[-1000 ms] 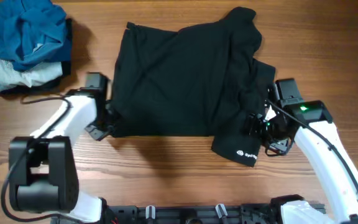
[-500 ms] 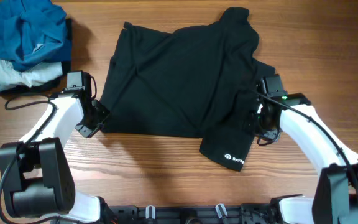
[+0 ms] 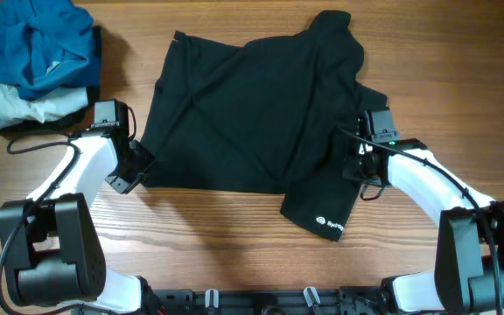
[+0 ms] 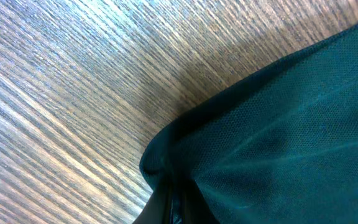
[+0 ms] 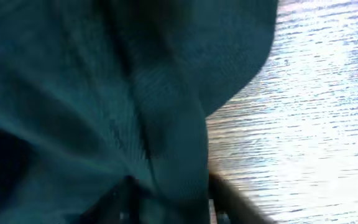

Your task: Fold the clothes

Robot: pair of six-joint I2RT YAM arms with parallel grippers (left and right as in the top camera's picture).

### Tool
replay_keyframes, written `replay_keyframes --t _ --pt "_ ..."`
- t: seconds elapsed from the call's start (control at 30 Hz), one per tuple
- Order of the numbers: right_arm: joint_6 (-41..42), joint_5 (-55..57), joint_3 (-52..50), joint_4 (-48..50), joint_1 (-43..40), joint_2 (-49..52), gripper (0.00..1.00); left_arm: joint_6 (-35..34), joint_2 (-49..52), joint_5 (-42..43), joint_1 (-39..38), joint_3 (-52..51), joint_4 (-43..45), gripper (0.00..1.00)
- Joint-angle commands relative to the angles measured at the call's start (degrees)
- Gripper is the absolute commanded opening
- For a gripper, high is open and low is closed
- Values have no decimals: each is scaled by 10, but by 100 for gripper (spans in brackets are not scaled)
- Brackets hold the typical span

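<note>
The black garment [image 3: 243,114] lies spread in the middle of the wooden worktop [image 3: 208,249], between the two tools. The left tool [image 3: 140,168] sits at its near-left corner with its jaws together, pinching that corner. The right tool [image 3: 355,168] is at the garment's right edge, just above a flap bearing a small white logo [image 3: 326,226], and is closing on a raised fold of the cloth. From overhead both sets of fingertips are hidden under the wrist housings. In the left wrist view the jaws are only a dark sliver at the bottom edge, and the right wrist view is blurred. At the far left lies a pile, cut off by the frame: one bright blue garment [image 3: 42,39] on one pale garment [image 3: 16,107].
</note>
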Motion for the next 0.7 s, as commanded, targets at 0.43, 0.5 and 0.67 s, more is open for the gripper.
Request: replay_keyframes --t 0.43,0.5,0.67 --pt "-56 -204 47 -100 -132 -35 12 42 -114 -8 75 -5 -30 4" --pt "-58 -216 47 -113 -132 -35 20 47 -124 -8 75 -5 -30 4" --pt "-88 -235 47 -161 -132 -35 41 54 -127 -8 75 -5 -32 4"
